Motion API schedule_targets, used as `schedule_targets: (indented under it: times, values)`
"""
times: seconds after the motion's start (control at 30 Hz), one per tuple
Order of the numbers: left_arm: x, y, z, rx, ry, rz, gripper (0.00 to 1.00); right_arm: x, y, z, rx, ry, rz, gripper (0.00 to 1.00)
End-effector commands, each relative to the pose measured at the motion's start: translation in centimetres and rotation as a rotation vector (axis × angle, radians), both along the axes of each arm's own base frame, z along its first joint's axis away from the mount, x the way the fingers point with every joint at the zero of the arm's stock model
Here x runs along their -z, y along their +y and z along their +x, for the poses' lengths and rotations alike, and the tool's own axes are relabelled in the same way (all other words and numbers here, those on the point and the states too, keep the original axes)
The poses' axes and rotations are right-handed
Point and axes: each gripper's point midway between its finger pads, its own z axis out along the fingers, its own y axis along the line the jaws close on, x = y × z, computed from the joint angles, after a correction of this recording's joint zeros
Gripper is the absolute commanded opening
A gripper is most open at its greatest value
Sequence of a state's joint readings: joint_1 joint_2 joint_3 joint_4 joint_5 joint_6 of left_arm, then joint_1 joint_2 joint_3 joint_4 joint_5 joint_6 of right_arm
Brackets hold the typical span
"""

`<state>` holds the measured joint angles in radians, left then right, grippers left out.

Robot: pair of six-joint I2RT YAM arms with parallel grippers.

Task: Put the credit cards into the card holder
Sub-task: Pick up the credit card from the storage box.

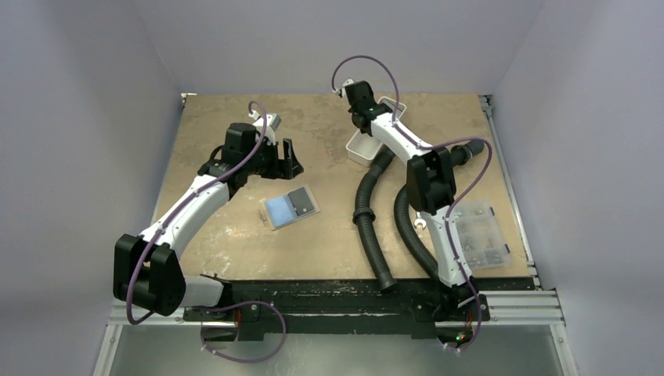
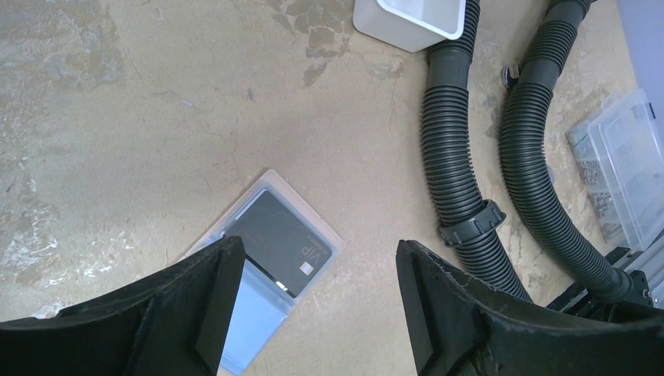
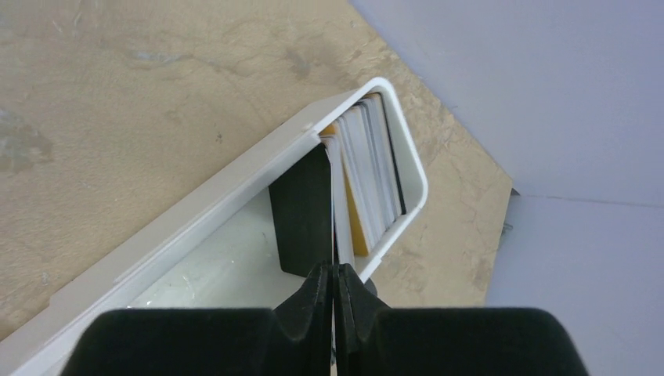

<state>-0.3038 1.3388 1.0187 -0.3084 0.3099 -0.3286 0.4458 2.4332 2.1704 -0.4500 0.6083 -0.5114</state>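
Hovering over the table (image 1: 235,133), the left gripper (image 2: 319,247) has its jaws spread wide, nothing in them. Just below it the holder (image 2: 270,180) lies open flat, with the blue card (image 1: 279,209) and black card (image 2: 278,239) side by side on it. Further right, the right gripper (image 3: 335,282) is down in the tray (image 3: 196,196). Its jaws are pinched onto a dark card (image 3: 338,200) standing on edge in a stack, orange card (image 3: 356,231) right beside.

- Left arm (image 1: 192,205): reaching forward, elbow bending low, wrist tipping downward.
- Left pincer (image 2: 317,258): hovering, jaws standing wide apart, gripping nothing.
- Right arm (image 1: 403,141): stretching toward the far side, wrist angling down.
- Right pincer (image 3: 335,286): fingertips pinching a thin card (image 3: 338,204) by its edge.
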Motion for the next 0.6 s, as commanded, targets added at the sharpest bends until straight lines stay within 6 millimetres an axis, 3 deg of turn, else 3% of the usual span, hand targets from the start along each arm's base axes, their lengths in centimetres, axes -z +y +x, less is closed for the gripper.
schedule_targets:
  times: [0.0,0.13,0.3,0.57]
  values:
    - [-0.8,-0.7,0.2,0.034,-0.044,-0.012,0.76,-6.9,0.1,-0.2,0.038,-0.125,0.135,0.00]
    - [-0.8,-0.7,0.1,0.034,-0.045,-0.013,0.76,-7.8,-0.1,-0.4,0.088,-0.153,0.231,0.00]
    - [-0.7,-0.7,0.2,0.032,-0.044,-0.014,0.76,-9.5,0.8,-1.0,0.071,-0.121,0.488,0.00]
    - [0.2,-0.5,0.4,0.009,-0.018,-0.005,0.75,-13.3,3.3,-4.2,0.098,-0.117,0.827,0.00]
